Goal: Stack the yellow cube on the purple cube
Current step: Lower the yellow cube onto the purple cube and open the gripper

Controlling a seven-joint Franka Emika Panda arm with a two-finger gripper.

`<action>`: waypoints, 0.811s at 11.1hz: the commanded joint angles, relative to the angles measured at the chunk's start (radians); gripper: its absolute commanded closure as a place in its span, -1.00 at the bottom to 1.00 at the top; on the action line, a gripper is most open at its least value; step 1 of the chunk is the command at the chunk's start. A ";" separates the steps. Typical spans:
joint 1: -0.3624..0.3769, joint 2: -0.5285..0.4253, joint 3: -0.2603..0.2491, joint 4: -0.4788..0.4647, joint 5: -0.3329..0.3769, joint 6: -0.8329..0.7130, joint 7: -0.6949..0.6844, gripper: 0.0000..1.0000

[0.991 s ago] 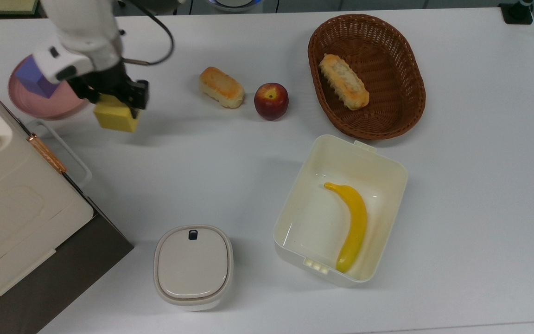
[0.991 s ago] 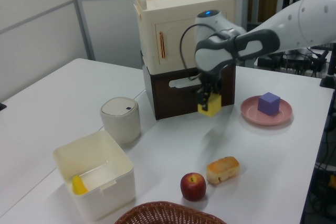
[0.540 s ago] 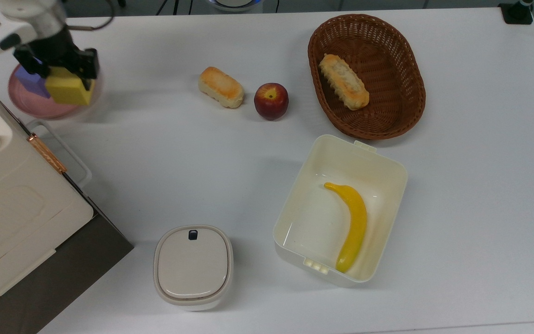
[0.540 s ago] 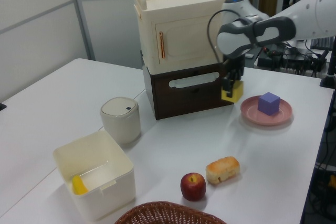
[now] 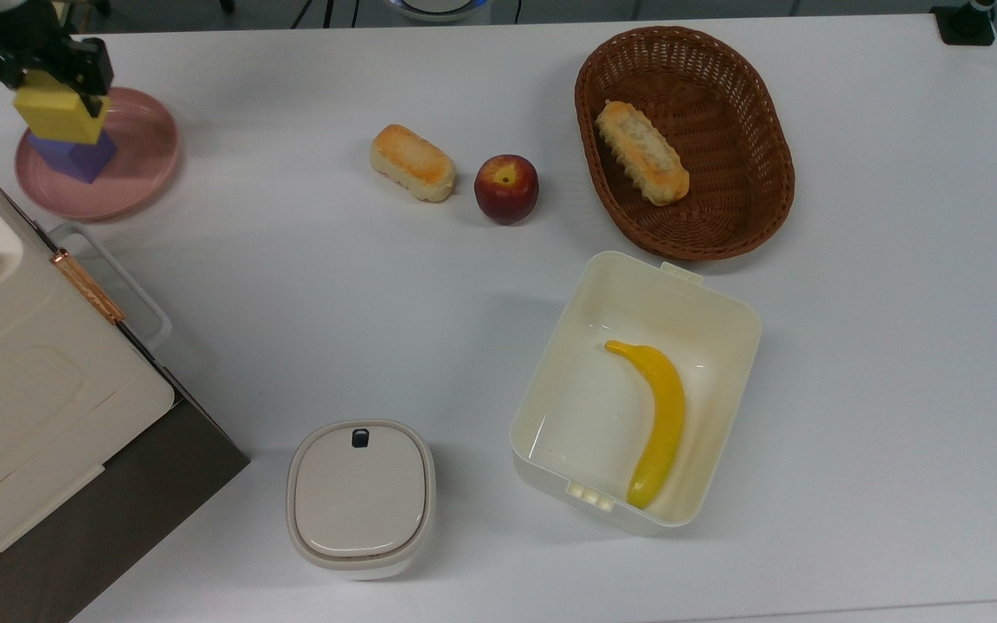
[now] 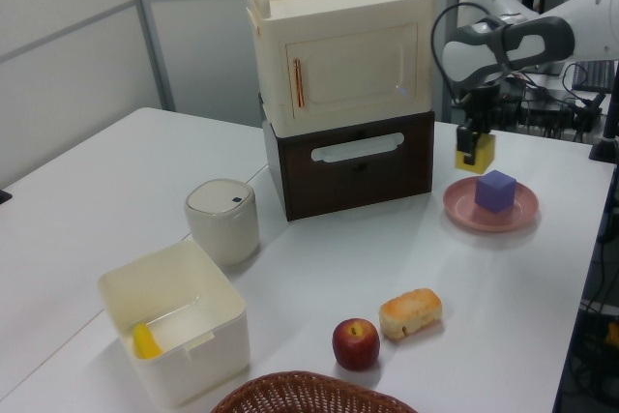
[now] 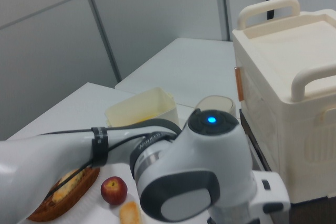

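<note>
- Top view: jaws of the gripper point(image 5: 47, 65) clamp the yellow cube point(image 5: 60, 115), held level above the purple cube point(image 5: 74, 156).
- Purple cube sits flat on the pink plate point(image 5: 139, 164), near the tabletop's far-left corner.

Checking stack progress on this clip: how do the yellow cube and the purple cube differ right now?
The yellow cube hangs in the gripper, above the table; the purple cube sits free on the pink plate. The left view shows a gap between yellow and purple. They are close in size, both matte and sharp-edged.
</note>
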 commanded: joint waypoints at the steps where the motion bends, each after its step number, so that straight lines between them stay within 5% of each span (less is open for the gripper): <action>1: 0.002 -0.021 -0.062 -0.031 -0.008 -0.010 -0.042 0.30; 9: -0.016 0.017 -0.074 -0.021 0.000 0.032 -0.039 0.13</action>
